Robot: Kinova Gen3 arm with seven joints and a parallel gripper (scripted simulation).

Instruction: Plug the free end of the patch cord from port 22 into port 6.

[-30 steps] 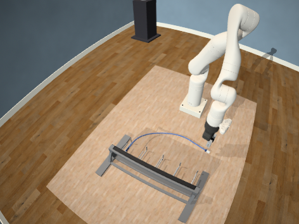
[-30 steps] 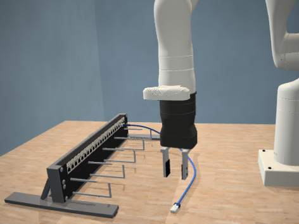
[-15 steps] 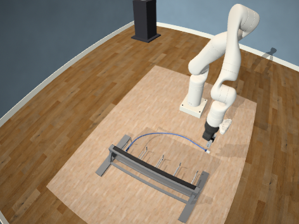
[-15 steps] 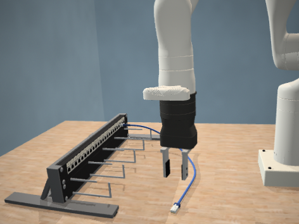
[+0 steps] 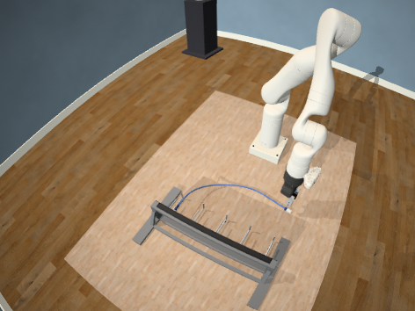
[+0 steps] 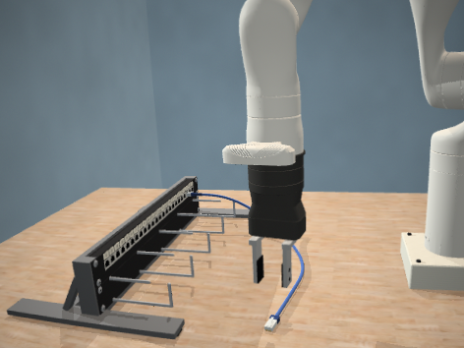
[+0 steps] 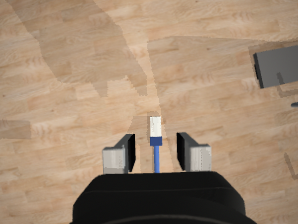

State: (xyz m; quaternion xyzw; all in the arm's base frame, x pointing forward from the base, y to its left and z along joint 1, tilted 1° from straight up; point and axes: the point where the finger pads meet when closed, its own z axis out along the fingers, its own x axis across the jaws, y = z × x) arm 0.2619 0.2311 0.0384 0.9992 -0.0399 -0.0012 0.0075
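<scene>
A blue patch cord (image 5: 229,186) (image 6: 295,282) (image 7: 157,159) runs from the far end of the patch panel (image 5: 211,233) (image 6: 143,223) across the table. Its free white plug (image 5: 288,210) (image 6: 271,323) (image 7: 155,131) lies flat on the table. My gripper (image 5: 290,200) (image 6: 269,267) (image 7: 156,146) is open and points straight down. It hangs a short way above the table, its fingers on either side of the cord just behind the plug. The fingers do not touch the cord. In the top and exterior views the plug lies below the fingertips.
The rack (image 5: 268,281) (image 6: 98,317) stands on two flat grey feet; one foot shows in the wrist view (image 7: 277,67). Several wire cable hooks (image 5: 222,223) (image 6: 197,243) stick out from its front toward the arm. The arm's base (image 5: 269,149) (image 6: 433,262) is on the table's far side.
</scene>
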